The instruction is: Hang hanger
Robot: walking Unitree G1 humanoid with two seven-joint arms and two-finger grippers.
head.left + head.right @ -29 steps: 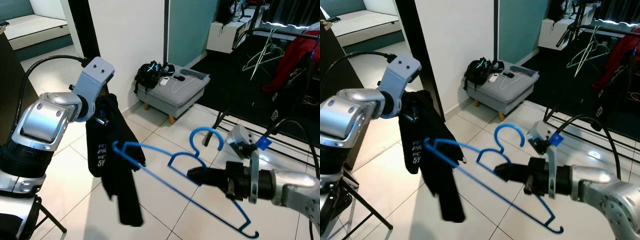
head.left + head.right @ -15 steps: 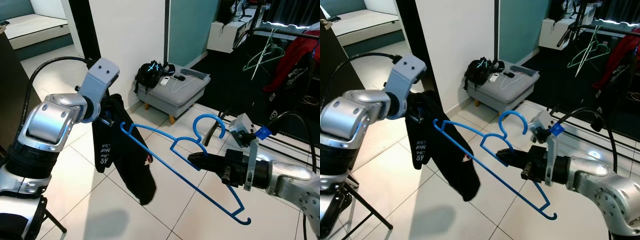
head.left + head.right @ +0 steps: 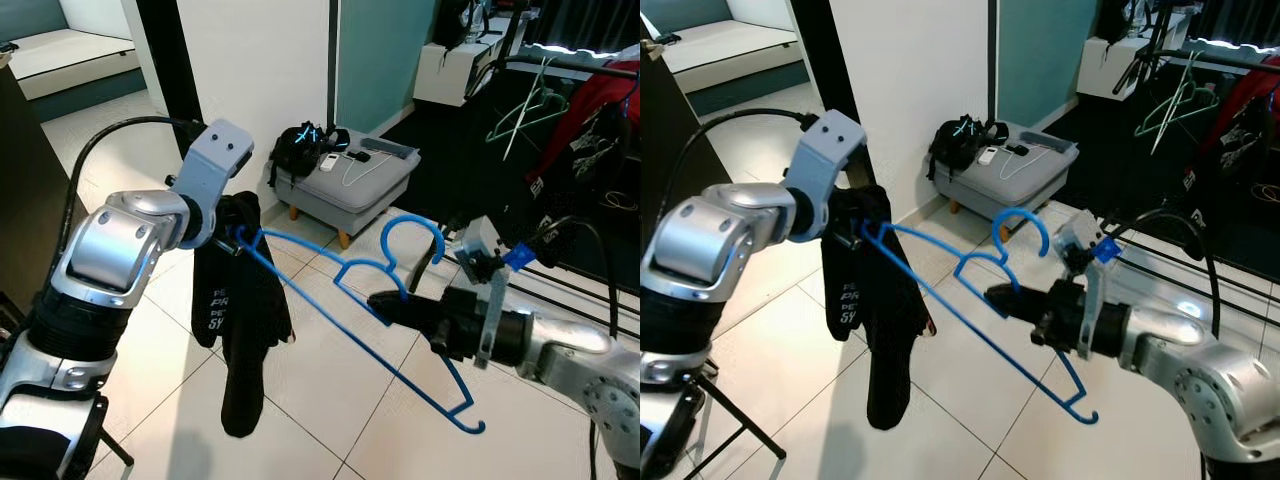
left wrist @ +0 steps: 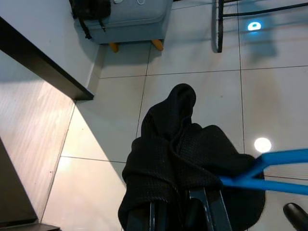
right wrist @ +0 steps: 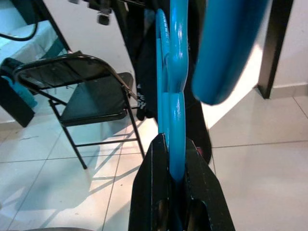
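My right gripper (image 3: pixel 385 305) is shut on the middle of a blue plastic hanger (image 3: pixel 410 220), just below its hook. In the right wrist view the hanger (image 5: pixel 173 96) runs straight out from between the two black fingers (image 5: pixel 151 192). The hanger's far arm reaches up and left to a black garment (image 3: pixel 240 330) with white lettering. That garment hangs limp from my left gripper (image 4: pixel 185 211), which is shut on its bunched top. The hanger's tip (image 4: pixel 260 173) touches the cloth beside the left fingers. Both arms are raised over white floor tiles.
A grey ottoman (image 3: pixel 350 180) with a black bag (image 3: pixel 300 145) stands by the white wall and black door frame (image 3: pixel 165 60). A clothes rail (image 3: pixel 560 60) with hangers and a red garment (image 3: pixel 590 100) is at the far right. A black folding chair (image 5: pixel 91 101) stands behind the garment.
The hanger's left tip has risen from mid-garment to the bunched top at the left gripper. The right gripper moved up and left. The garment now hangs straighter.
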